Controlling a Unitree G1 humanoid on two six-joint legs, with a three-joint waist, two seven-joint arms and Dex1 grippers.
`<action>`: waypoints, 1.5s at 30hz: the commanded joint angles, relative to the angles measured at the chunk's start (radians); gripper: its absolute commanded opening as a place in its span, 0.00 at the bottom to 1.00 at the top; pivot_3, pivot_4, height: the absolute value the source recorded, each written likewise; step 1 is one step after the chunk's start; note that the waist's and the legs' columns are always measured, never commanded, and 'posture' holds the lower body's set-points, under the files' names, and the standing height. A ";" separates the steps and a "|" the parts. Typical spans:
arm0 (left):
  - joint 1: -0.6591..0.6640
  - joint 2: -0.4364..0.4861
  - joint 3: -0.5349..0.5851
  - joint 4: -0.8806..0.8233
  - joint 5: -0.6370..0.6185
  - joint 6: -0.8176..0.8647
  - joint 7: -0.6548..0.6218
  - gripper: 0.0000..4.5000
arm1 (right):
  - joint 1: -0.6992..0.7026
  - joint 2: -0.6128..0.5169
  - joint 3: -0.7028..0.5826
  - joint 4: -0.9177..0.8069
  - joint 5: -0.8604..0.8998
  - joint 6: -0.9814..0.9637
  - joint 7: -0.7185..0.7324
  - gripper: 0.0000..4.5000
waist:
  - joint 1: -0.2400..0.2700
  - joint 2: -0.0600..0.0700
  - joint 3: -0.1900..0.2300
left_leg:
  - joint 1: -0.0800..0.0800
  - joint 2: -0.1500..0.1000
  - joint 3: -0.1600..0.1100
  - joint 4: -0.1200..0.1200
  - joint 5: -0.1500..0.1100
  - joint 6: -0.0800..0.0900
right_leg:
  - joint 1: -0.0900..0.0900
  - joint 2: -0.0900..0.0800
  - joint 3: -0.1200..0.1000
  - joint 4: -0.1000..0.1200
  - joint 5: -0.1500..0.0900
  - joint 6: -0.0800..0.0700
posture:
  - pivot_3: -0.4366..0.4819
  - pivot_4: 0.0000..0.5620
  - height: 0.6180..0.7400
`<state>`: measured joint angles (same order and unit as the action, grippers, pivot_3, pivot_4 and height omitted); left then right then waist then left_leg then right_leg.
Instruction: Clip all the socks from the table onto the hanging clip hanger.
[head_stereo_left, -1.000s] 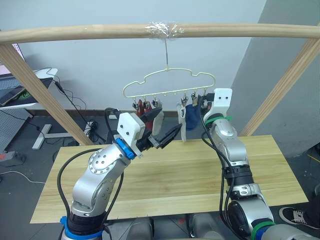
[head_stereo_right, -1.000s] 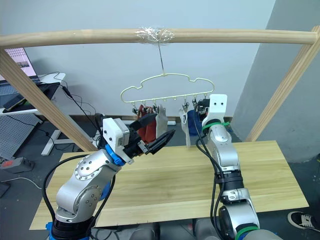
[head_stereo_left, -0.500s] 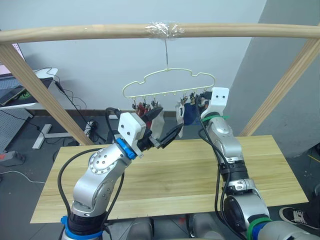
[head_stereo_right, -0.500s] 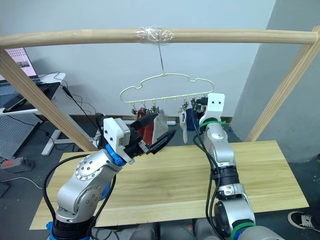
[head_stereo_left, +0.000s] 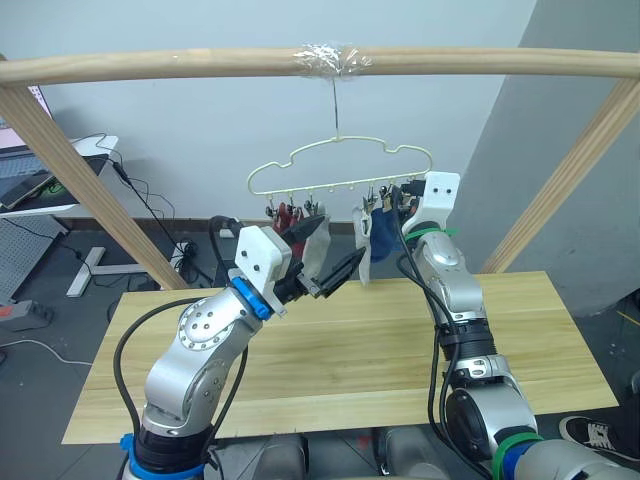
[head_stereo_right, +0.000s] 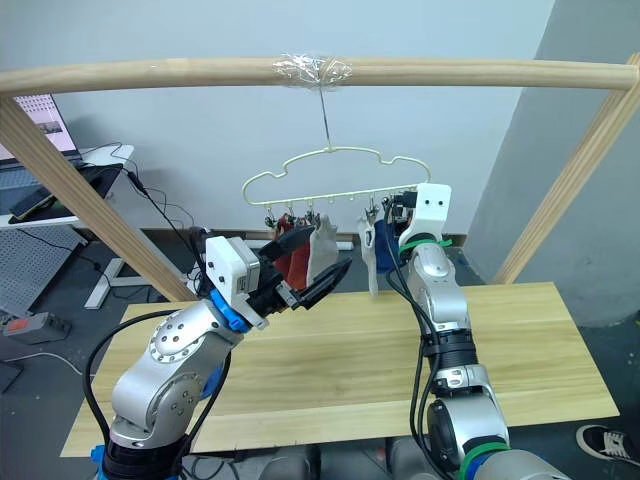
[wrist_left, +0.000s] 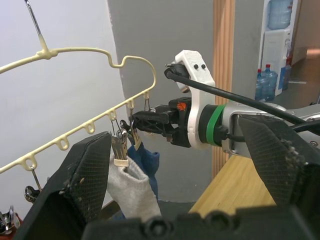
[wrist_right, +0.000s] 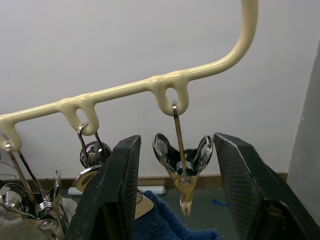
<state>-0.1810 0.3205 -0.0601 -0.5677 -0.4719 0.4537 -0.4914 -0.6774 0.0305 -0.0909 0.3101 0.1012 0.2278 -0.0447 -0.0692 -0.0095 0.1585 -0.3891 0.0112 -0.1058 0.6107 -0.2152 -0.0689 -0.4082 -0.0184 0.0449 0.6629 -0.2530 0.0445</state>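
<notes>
Nearest, a plank desk with a blue sock on it, mostly hidden behind the left arm; above it, left gripper raised with fingers spread wide, holding nothing, just in front of a light grey sock and a rust red sock hanging clipped at the left of the clip hanger. Farther right, right gripper up at the hanger's right end, fingers parted either side of an empty metal clip, beside a blue sock and another grey sock. Behind, hanger hooked on a wooden pole.
</notes>
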 joint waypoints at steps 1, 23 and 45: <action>-0.007 -0.001 -0.005 -0.039 -0.009 -0.007 0.002 1.00 | -0.031 0.003 0.000 -0.014 0.005 -0.024 0.002 0.53 | 0.003 0.000 0.000 | 0.000 0.000 0.000 0.000 0.000 0.000 | 0.000 0.000 0.000 0.000 0.000 0.000 | 0.51 0.20 1.00; 0.115 0.008 0.100 0.144 0.050 0.039 0.122 1.00 | -0.037 -0.131 0.012 -0.127 0.102 0.286 0.209 0.01 | 0.013 0.000 0.000 | 0.003 0.000 0.000 0.000 0.000 0.000 | 0.002 0.000 0.000 0.000 0.000 0.000 | 0.49 0.23 1.00; -0.184 0.184 0.216 1.424 0.344 -0.279 0.099 1.00 | 0.016 -0.256 0.034 -0.396 0.170 0.670 0.310 0.01 | 0.009 -0.004 0.003 | 0.002 0.000 0.000 -0.001 0.000 0.000 | 0.002 0.000 -0.002 -0.001 -0.001 -0.001 | 0.41 0.29 1.00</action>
<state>-0.3526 0.4849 0.1475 0.8178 -0.1388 0.1777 -0.3873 -0.6627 -0.2216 -0.0482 -0.0465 0.2611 0.8867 0.2739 -0.0600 -0.0136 0.1617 -0.3865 0.0115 -0.1061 0.6095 -0.2154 -0.0688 -0.4067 -0.0186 0.0434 0.6618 -0.2539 0.0438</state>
